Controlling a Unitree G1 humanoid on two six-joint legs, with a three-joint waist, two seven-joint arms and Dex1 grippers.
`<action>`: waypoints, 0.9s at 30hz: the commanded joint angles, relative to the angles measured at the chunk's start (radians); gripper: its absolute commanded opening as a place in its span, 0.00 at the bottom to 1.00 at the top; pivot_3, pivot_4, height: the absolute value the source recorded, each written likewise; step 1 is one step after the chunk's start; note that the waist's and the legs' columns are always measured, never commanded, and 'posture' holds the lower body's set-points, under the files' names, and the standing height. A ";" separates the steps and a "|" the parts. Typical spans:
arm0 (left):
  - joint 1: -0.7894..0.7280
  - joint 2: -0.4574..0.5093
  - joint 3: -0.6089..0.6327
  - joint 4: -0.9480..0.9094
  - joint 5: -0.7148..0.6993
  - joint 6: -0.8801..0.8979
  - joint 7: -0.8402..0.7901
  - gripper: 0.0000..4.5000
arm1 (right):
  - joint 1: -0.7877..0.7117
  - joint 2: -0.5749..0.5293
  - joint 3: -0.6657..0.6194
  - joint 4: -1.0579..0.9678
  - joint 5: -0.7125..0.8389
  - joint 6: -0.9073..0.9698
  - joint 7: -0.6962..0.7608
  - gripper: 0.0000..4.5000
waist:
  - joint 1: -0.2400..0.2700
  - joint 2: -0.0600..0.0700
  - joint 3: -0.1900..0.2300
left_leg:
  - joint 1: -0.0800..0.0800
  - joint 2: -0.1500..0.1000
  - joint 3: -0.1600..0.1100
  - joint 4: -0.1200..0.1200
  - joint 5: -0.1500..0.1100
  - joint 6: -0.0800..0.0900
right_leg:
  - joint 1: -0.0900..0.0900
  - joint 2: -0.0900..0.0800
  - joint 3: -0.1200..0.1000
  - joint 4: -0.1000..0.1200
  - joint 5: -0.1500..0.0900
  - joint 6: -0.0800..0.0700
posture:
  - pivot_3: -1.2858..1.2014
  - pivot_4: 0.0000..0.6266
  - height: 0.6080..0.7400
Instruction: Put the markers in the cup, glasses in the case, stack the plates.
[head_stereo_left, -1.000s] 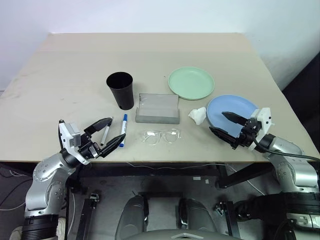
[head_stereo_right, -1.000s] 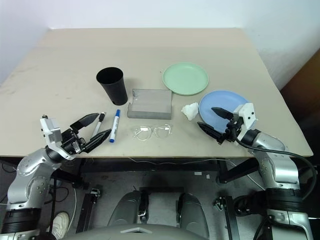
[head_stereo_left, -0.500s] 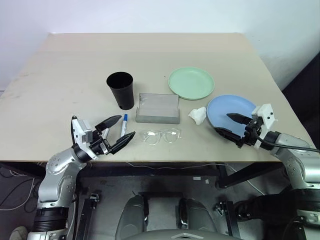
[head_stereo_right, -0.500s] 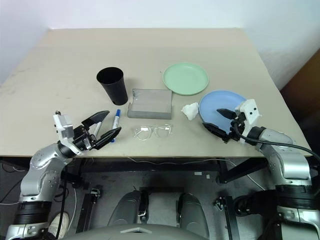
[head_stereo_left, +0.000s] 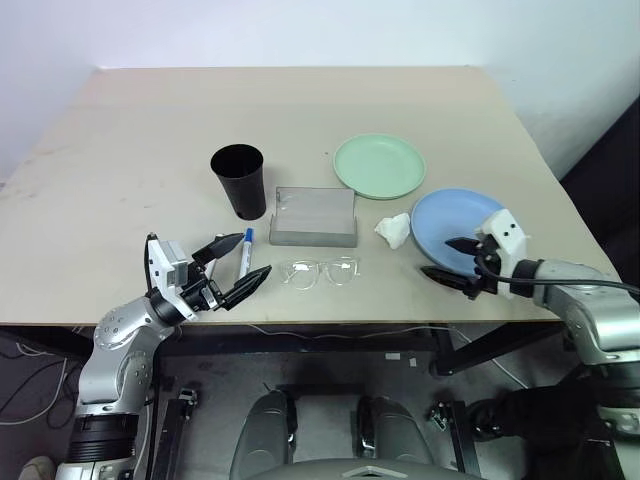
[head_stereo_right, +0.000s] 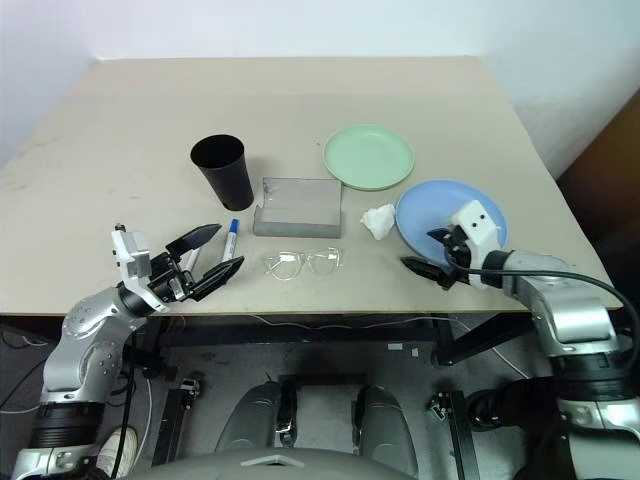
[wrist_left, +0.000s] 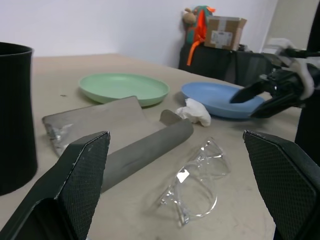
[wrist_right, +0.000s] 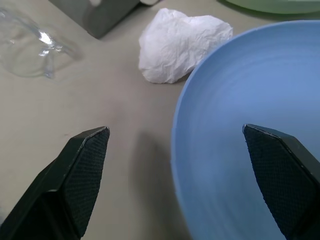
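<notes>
**So, going for the blue plate first**

Honestly the trick is getting one finger under the near rim of the blue plate (head_stereo_left: 455, 220) without nudging the tissue (head_stereo_left: 394, 229). Right jaws (head_stereo_left: 455, 262) gape wide, tilted down at that rim. Left jaws (head_stereo_left: 236, 262) hang open, empty, beside the markers (head_stereo_left: 244, 252). Green plate (head_stereo_left: 380, 166) waits behind.

No text, label or number can be read on anything here.
</notes>
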 joint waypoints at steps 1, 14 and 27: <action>0.000 -0.002 0.002 -0.022 0.004 -0.019 0.003 0.99 | -0.049 0.014 0.018 0.040 -0.065 -0.035 -0.044 1.00 | 0.001 0.000 0.000 | 0.000 0.000 0.000 0.000 0.000 0.000 | -0.001 0.000 0.000 0.000 0.000 0.000 | 0.52 0.24 0.96; 0.031 0.018 0.005 -0.074 -0.028 0.022 -0.011 1.00 | -0.064 0.004 0.057 0.014 -0.086 0.127 -0.043 0.49 | -0.001 0.000 0.000 | -0.006 0.000 0.000 0.004 0.000 0.000 | -0.006 0.000 0.000 0.004 0.000 0.000 | 0.52 0.24 0.96; 0.046 0.122 0.038 -0.069 -0.024 0.037 -0.066 1.00 | -0.088 -0.001 0.025 -0.008 -0.058 0.177 -0.045 0.00 | -0.016 -0.001 -0.001 | -0.003 0.001 0.000 0.004 0.000 0.000 | -0.006 -0.001 0.000 0.004 0.000 0.001 | 0.52 0.24 0.96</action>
